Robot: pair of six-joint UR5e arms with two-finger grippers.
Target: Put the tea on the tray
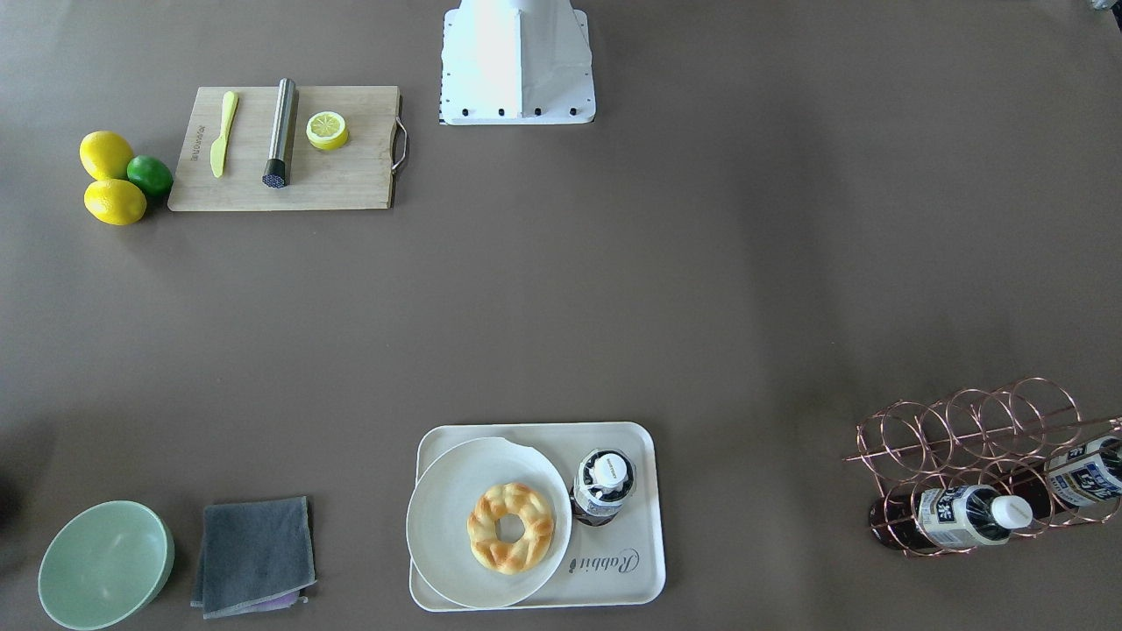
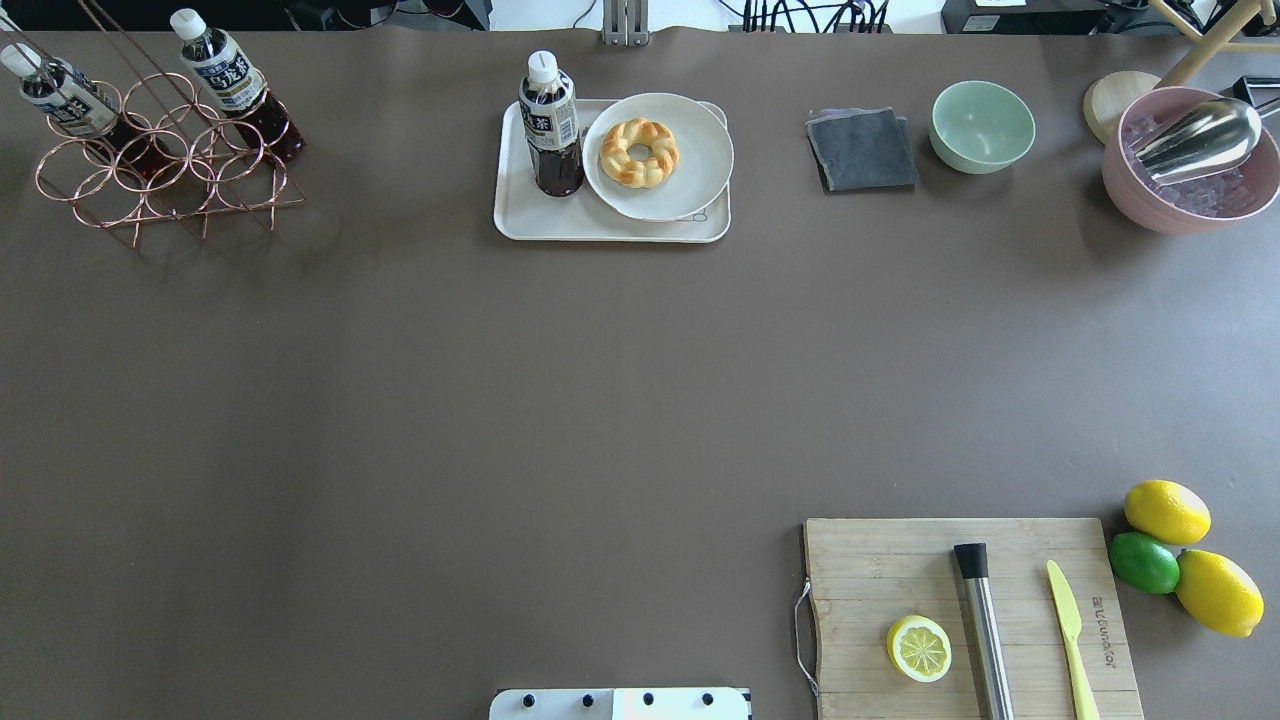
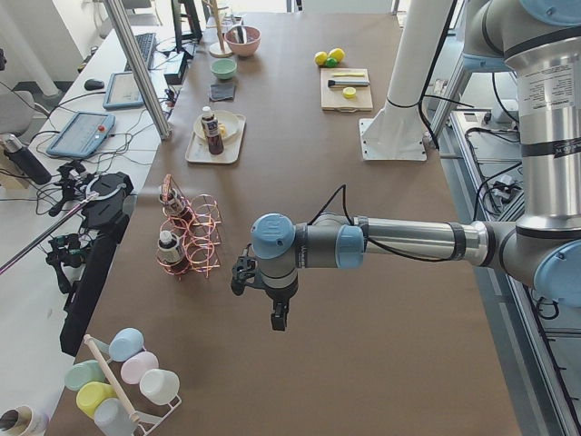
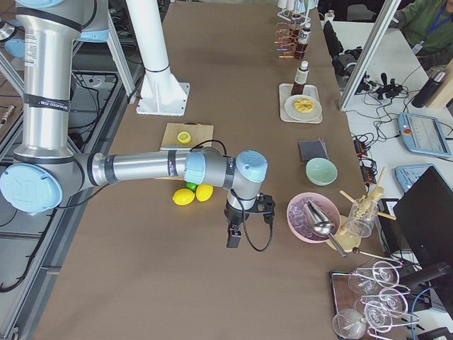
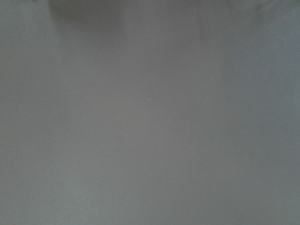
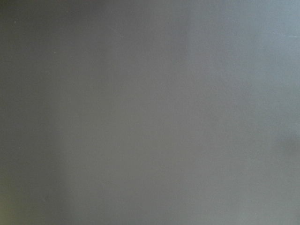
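On the tray (image 2: 600, 228), the tea (image 2: 550, 125) is standing upright beside the plate (image 2: 690, 190); I cannot tell whether the left gripper (image 3: 276, 320) or right gripper (image 4: 232, 239) is gaping.

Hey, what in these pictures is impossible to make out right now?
Left claw: shows only in the exterior left view; open or shut, cannot tell.
Right claw: only in the exterior right view; same.
Both wrist views: only bare table.
One rack bottle: cut by the front-facing view's right edge.
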